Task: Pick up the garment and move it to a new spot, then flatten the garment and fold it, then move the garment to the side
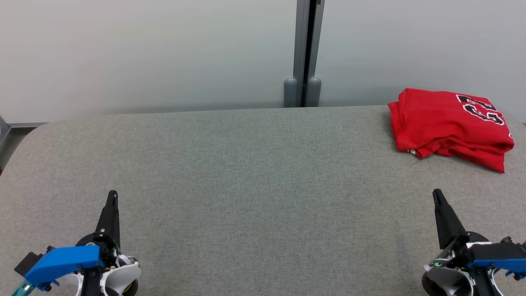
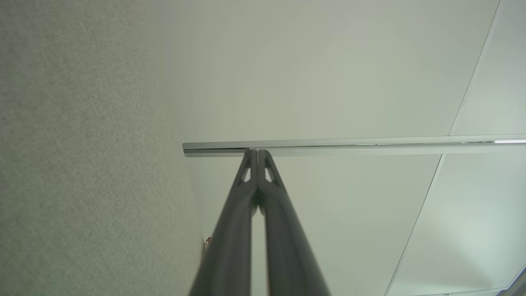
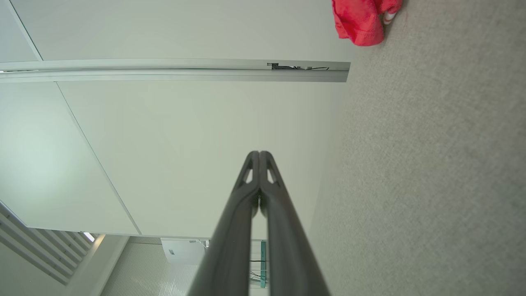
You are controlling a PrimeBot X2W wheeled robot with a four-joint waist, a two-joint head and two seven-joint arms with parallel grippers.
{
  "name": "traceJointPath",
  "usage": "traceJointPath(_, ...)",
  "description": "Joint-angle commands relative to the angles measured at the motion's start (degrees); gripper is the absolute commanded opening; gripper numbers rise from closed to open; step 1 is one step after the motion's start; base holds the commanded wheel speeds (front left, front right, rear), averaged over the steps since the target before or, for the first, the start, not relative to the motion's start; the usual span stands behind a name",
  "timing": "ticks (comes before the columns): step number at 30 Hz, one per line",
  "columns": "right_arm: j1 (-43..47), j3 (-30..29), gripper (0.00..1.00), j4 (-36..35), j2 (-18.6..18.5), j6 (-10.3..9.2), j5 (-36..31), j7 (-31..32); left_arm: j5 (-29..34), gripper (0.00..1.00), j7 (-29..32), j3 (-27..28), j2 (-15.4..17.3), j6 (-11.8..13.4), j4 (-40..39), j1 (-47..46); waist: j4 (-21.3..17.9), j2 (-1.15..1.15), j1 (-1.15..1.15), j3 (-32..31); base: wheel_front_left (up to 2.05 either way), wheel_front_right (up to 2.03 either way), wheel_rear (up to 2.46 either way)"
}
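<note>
Right pincer (image 3: 259, 154) closed; garment (image 3: 361, 20) partly cropped

The left gripper (image 1: 111, 197) has long, tapering black fingers (image 1: 110, 218) on a rounded white wrist housing (image 1: 123, 275) under a bright blue cover (image 1: 65, 261), with a teal tab (image 1: 22, 289). The right gripper (image 1: 437, 196) matches; a small green light (image 1: 437, 263), possibly an indicator, glows at its base.
</note>
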Motion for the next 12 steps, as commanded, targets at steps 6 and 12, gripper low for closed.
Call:
traceJointPath(6, -0.79, -0.13, 0.0, 0.1, -0.15, 0.04, 0.14, 0.17, -0.14, 0.0, 0.26, 0.1, -0.1, -0.25, -0.21, -0.54, 0.0, 0.0, 0.0, 0.0, 0.0, 0.0, 0.0)
traceJointPath(12, -0.79, -0.13, 0.0, 0.1, -0.15, 0.04, 0.14, 0.17, -0.14, 0.0, 0.24, 0.1, -0.1, -0.25, -0.21, -0.54, 0.0, 0.0, 0.0, 0.0, 0.0, 0.0, 0.0)
